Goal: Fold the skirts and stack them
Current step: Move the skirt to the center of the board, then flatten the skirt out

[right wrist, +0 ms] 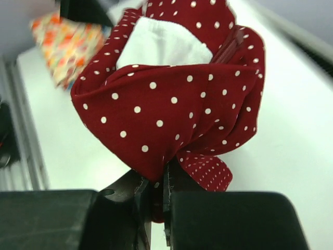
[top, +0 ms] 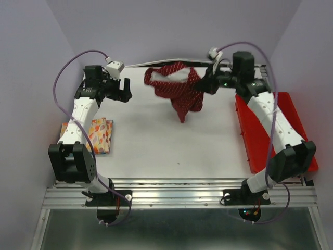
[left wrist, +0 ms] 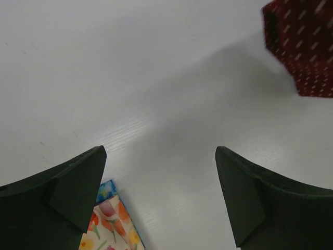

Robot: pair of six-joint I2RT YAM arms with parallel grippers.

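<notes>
The dark red dotted skirt [top: 179, 92] hangs bunched over the far counter [top: 156, 148], one fold pinched between the clenched right jaws. The left jaws stand released and empty, well apart from it.

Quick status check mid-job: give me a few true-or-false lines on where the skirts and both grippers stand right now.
1. The right gripper is shut on the dark red dotted skirt. True.
2. The dark red dotted skirt lies folded flat on the table. False: it hangs bunched from the right gripper.
3. The left gripper grips the cream floral skirt. False: it is open and holds nothing. The cream floral skirt lies folded at the table's left edge.
4. The red bin sits at the table's right side. True.
</notes>
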